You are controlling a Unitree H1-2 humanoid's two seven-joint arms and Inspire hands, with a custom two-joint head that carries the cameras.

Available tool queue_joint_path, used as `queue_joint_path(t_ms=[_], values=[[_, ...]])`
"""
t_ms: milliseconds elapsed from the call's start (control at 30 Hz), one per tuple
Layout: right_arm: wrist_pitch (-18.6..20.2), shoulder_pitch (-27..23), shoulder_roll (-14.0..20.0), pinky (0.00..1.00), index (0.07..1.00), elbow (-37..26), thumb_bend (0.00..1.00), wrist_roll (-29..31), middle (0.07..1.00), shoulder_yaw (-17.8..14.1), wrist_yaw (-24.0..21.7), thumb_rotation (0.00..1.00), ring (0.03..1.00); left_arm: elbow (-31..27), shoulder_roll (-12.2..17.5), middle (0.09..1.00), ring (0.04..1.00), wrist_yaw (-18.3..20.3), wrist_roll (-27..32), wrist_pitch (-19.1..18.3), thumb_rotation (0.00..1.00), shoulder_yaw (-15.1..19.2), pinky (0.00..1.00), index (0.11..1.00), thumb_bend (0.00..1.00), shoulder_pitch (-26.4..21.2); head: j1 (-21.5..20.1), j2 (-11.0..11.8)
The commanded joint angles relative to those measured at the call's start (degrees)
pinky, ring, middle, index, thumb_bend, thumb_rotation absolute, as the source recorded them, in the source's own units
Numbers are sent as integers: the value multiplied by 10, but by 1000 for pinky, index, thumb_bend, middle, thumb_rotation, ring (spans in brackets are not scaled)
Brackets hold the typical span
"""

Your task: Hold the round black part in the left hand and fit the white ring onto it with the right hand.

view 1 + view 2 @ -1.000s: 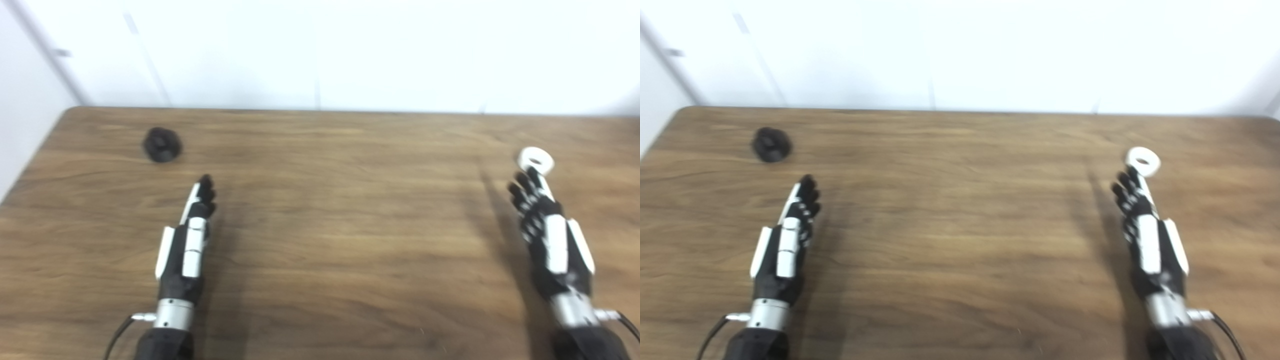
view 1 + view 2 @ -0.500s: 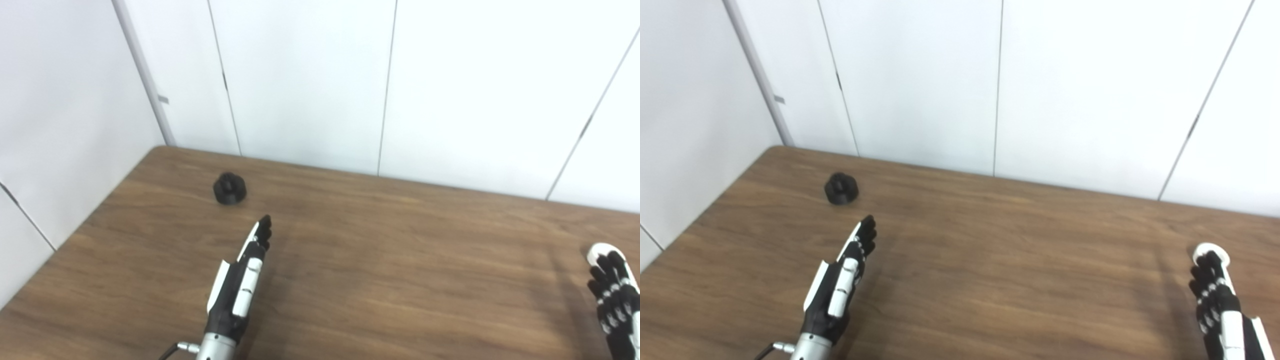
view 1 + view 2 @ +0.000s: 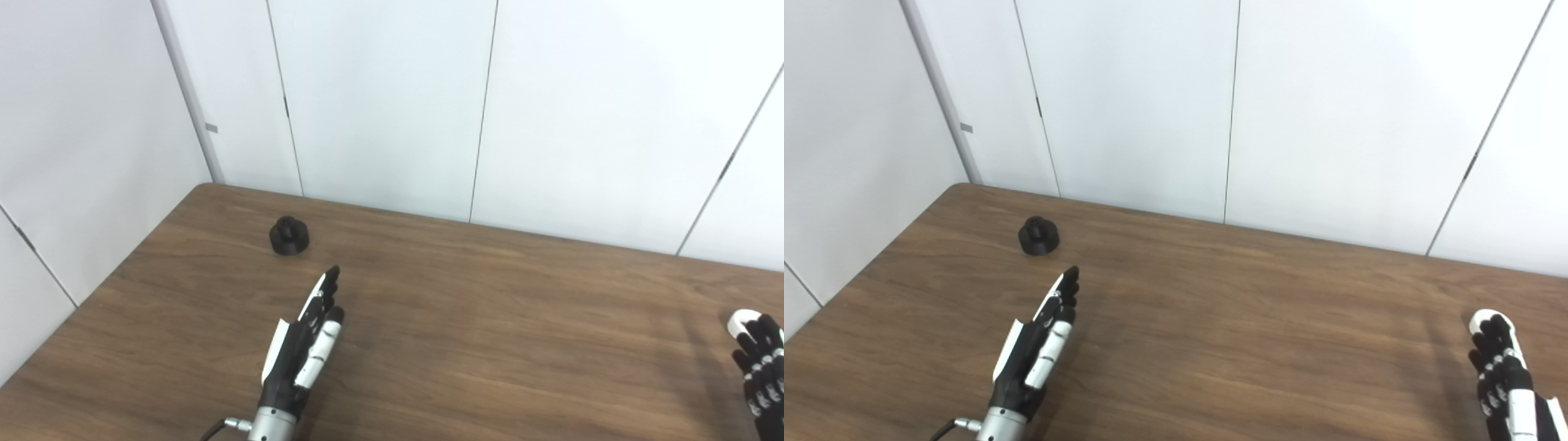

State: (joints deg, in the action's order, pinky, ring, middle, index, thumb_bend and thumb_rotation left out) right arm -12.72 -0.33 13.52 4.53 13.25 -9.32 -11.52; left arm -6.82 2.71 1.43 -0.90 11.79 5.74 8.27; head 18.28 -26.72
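Note:
The round black part (image 3: 289, 235) sits on the wooden table (image 3: 465, 318) at the far left, seen also in the right eye view (image 3: 1039, 235). My left hand (image 3: 304, 347) is open with fingers straight, pointing toward the part, about a finger's length short of it. The white ring (image 3: 1479, 319) lies at the table's right side, mostly hidden behind the fingertips of my right hand (image 3: 1503, 380). The right hand is open, fingers spread, just short of the ring, and holds nothing.
White wall panels (image 3: 392, 104) stand right behind the table's far edge and along its left side. The table's left edge runs diagonally close to the black part.
The camera has tilted up and turned left, so the whole picture shifted. My left thumb now stands a little away from the fingers. Neither hand has taken hold of anything.

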Motion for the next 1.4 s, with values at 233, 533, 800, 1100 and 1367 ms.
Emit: queue_joint_path(t_ms=[233, 533, 800, 1100, 1367], values=[[-9, 45, -17, 1000, 996, 55, 497, -4, 983, 9, -2, 1000, 978, -54, 4, 955, 965, -59, -110, -100, 325, 16, 964, 945, 699, 8, -3, -5], [-16, 42, -22, 1000, 996, 60, 521, 0, 980, 8, -4, 1000, 967, -96, 81, 960, 981, -55, -168, -259, 259, 58, 995, 928, 849, -59, -3, -6], [-19, 43, -23, 1000, 981, 60, 521, -2, 967, 8, -1, 1000, 956, -59, 155, 974, 1000, -54, -197, -304, 264, 64, 1000, 915, 902, -106, -3, -8], [-21, 45, -26, 1000, 976, 58, 518, -2, 956, 8, 1, 1000, 940, -11, 197, 961, 1000, -62, -232, -341, 306, 58, 1000, 889, 907, -154, -2, -11], [-10, 51, -28, 1000, 973, 45, 533, -4, 950, 9, 4, 1000, 936, 88, 244, 932, 998, -88, -310, -350, 348, 20, 1000, 833, 938, -222, -5, -12]])
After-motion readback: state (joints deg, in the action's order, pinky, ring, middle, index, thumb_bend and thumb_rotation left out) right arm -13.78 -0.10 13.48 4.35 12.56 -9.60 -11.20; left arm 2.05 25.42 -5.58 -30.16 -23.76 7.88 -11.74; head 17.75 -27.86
